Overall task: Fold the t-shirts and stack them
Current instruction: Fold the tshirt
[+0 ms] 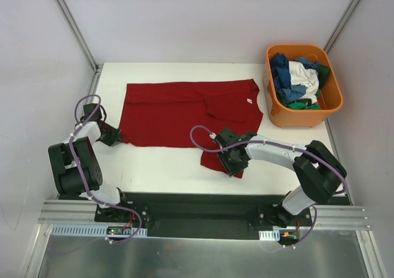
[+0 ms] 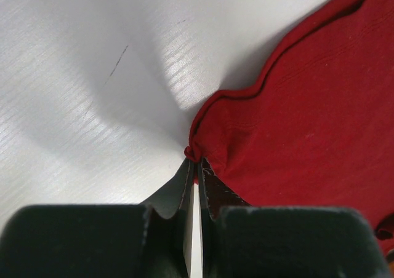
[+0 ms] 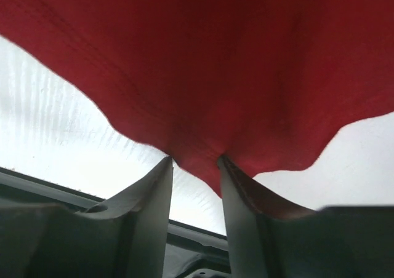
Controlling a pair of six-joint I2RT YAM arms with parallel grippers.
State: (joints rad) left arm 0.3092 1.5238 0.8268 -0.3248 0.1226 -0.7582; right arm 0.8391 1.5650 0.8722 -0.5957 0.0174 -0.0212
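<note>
On the worktop (image 1: 160, 170) the red shirt (image 1: 178, 109) is lying partly folded, while the other shirts (image 1: 298, 81) are sitting bundled in the tub (image 1: 289, 119) at the far right. To my eye the next fold is being set up. The left gripper (image 2: 196, 162) is pinching the shirt's near-left hem corner, jaws shut tight on it, its arm hunching low by the worktop's left edge. The right gripper (image 3: 195, 161) is straddling a tuck of cloth at the near-right corner, jaws partway apart; whether they are biting I cannot tell. Its arm is reaching in low from the right. Next, I'd judge, both corners need lifting together and carrying away evenly, so the fold lands square.
</note>
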